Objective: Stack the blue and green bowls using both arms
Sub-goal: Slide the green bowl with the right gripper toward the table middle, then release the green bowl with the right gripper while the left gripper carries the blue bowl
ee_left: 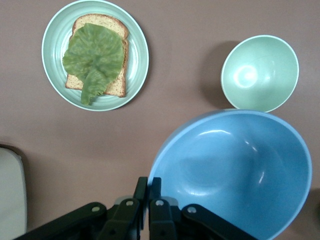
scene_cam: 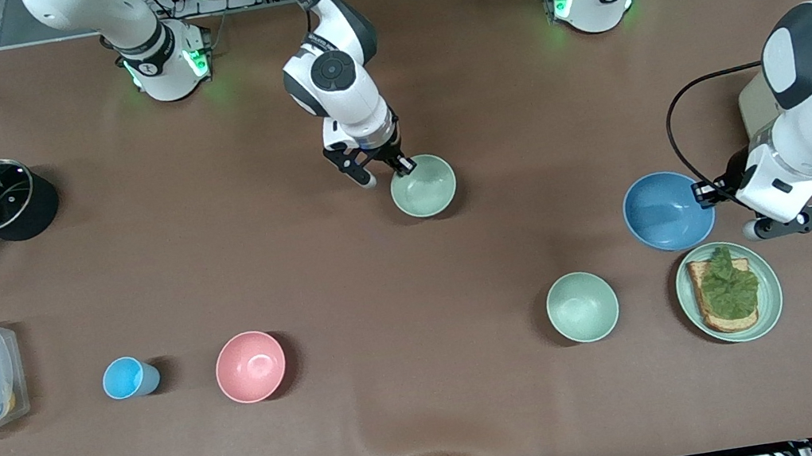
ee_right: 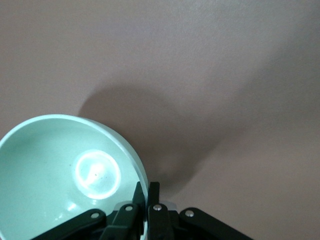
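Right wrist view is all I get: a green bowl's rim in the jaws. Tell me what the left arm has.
Observer: The left gripper is shut on the rim of the blue bowl, over the left arm's end of the table.
Operator: Report what lies by that bowl.
Observer: A plate with toast and a second green bowl, side by side on the table.
Operator: Place my bowl.
Observer: The green bowl in the right gripper is over mid-table.

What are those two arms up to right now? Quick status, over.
Left gripper shut on blue bowl rim. Right gripper shut on green bowl rim. Second green bowl sits nearer the camera between them.
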`<state>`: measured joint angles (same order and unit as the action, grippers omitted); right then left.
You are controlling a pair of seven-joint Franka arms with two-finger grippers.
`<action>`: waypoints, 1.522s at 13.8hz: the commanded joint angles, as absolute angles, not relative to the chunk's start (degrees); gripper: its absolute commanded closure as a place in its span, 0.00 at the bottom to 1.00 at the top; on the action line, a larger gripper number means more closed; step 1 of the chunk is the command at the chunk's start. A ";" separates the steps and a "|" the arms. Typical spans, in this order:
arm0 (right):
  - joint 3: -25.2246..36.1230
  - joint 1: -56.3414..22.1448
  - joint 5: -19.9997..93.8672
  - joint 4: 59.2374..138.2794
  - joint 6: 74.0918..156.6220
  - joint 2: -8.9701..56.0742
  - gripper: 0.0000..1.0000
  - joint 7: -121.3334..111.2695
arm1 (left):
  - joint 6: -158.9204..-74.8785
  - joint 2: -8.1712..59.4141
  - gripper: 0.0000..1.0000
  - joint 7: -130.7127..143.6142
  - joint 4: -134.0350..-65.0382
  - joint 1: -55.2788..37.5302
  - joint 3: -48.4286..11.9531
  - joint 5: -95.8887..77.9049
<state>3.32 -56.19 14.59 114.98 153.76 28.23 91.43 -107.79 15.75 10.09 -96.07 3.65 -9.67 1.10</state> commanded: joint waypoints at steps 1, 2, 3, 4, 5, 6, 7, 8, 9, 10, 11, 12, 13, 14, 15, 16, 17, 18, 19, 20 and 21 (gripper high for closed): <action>4.22 -57.22 13.27 112.06 153.63 30.50 0.14 94.92 | -106.96 16.00 1.00 11.07 -95.54 3.60 -9.93 0.00; 4.22 -57.30 13.18 112.06 153.63 30.50 0.14 95.01 | -106.96 16.00 1.00 11.07 -95.54 3.52 -9.93 0.00; 4.31 -57.91 13.18 112.06 153.63 30.85 0.10 95.01 | -106.96 16.00 1.00 11.07 -95.54 3.52 -9.93 0.00; 4.65 -58.53 13.18 112.06 153.63 31.02 0.00 95.01 | -106.96 16.00 1.00 11.07 -95.45 3.52 -9.93 0.00; 4.92 -58.71 13.18 112.06 153.63 31.11 0.00 95.01 | -106.96 16.00 1.00 11.07 -95.36 3.17 -9.93 -0.09; 5.01 -58.80 13.18 112.06 153.63 31.03 0.00 95.01 | -106.96 16.00 1.00 11.07 -95.36 2.99 -9.93 -0.09; 5.36 -58.89 13.18 111.80 153.63 31.11 0.00 95.01 | -106.96 16.00 1.00 11.16 -95.27 2.90 -9.93 -0.09; 5.45 -58.80 13.18 111.45 153.55 31.03 0.00 95.01 | -106.96 15.91 1.00 11.51 -95.27 2.90 -9.93 -0.09; 5.45 -58.54 13.27 111.36 153.54 30.85 0.00 95.01 | -106.96 15.91 1.00 11.77 -95.27 2.81 -9.93 0.00; 5.54 -58.01 13.36 111.27 153.20 30.50 0.00 94.92 | -107.05 15.82 1.00 12.21 -95.27 2.73 -9.93 0.00; 5.54 -58.01 13.36 111.10 152.76 30.32 0.00 95.01 | -106.96 15.65 1.00 12.65 -95.27 2.29 -9.93 -0.09; 5.89 -58.09 13.36 111.09 152.41 30.24 0.00 95.18 | -106.96 15.47 1.00 13.44 -95.19 1.85 -9.93 -0.09; 6.15 -58.10 13.36 110.92 152.40 30.23 0.00 95.88 | -106.96 15.29 1.00 14.49 -95.19 1.58 -10.02 -0.09; 6.24 -58.01 13.53 110.57 152.40 30.23 0.00 96.58 | -106.96 15.29 1.00 15.28 -95.19 1.32 -10.54 -0.09; 6.76 -57.92 13.97 110.39 152.32 30.06 0.00 97.64 | -106.96 15.21 1.00 16.60 -95.27 1.49 -11.76 -0.09; 7.20 -57.66 14.15 110.30 152.31 29.71 0.00 98.78 | -106.88 15.03 1.00 17.92 -95.27 1.41 -12.56 -0.09; 7.29 -56.87 14.15 110.39 151.53 29.27 0.00 99.05 | -106.88 15.03 1.00 19.06 -95.36 1.49 -13.44 -0.09; 7.21 -55.91 14.15 110.30 149.09 28.48 0.00 98.79 | -106.79 15.03 1.00 20.03 -95.36 1.49 -14.23 -0.09; 7.21 -55.03 14.15 110.30 146.28 27.61 0.00 98.53 | -106.79 15.03 1.00 21.61 -95.36 1.41 -14.93 -0.09; 7.21 -54.24 14.24 110.13 144.60 27.16 0.00 98.70 | -106.79 15.12 1.00 23.27 -95.36 1.41 -15.81 -0.09; 7.12 -53.36 14.33 110.13 144.15 26.98 0.00 98.79 | -106.79 15.12 1.00 24.94 -95.45 1.41 -16.69 -0.09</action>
<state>7.65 -55.26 14.60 109.76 146.73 29.01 97.42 -107.79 15.91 22.13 -95.50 1.32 -15.42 1.10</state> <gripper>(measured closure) 0.000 0.952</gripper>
